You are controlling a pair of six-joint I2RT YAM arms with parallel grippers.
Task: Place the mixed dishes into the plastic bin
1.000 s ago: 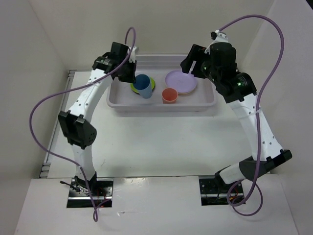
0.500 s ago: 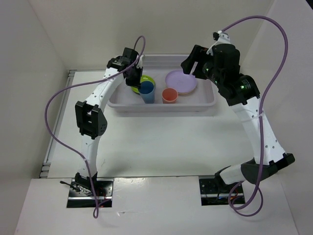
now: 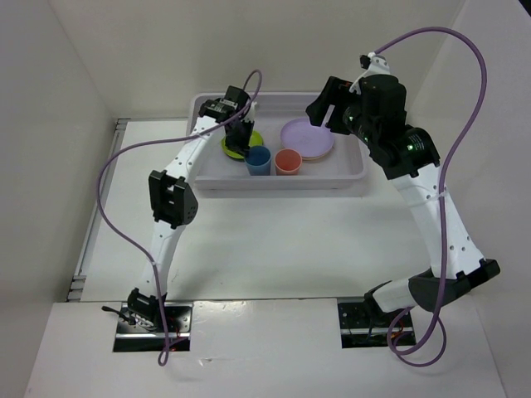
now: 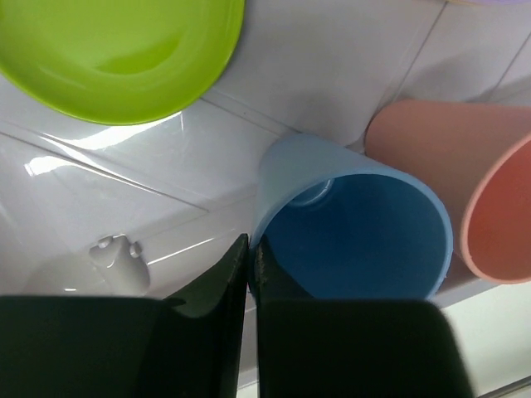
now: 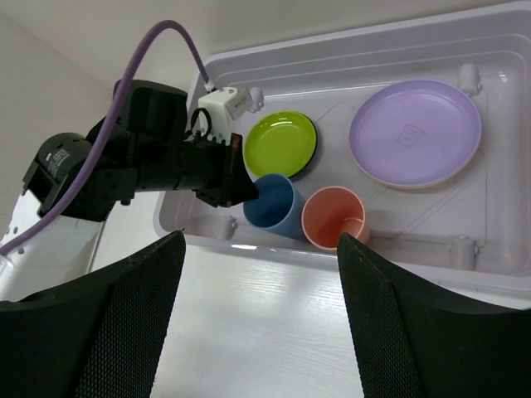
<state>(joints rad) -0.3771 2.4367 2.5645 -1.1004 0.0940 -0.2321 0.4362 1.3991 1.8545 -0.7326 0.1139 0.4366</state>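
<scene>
Dishes sit inside the bin [image 3: 353, 176], which lies across the far side of the table [image 3: 274, 240]; the green plate [image 5: 280, 143] is at its left and the lavender plate [image 3: 307, 137] at its right, well apart from each other; the blue cup [image 3: 259, 160] and pink cup [image 3: 288, 161] stand upright side by side near the front wall, touching or nearly so. The left gripper [image 4: 249, 245] reaches into the bin at the blue cup; its jaws are almost together, pinching the cup's wall at the rim, one finger outside and one over the opening. The right gripper [image 5: 259, 249] hangs above the bin's right part, jaws wide apart with nothing between them.
</scene>
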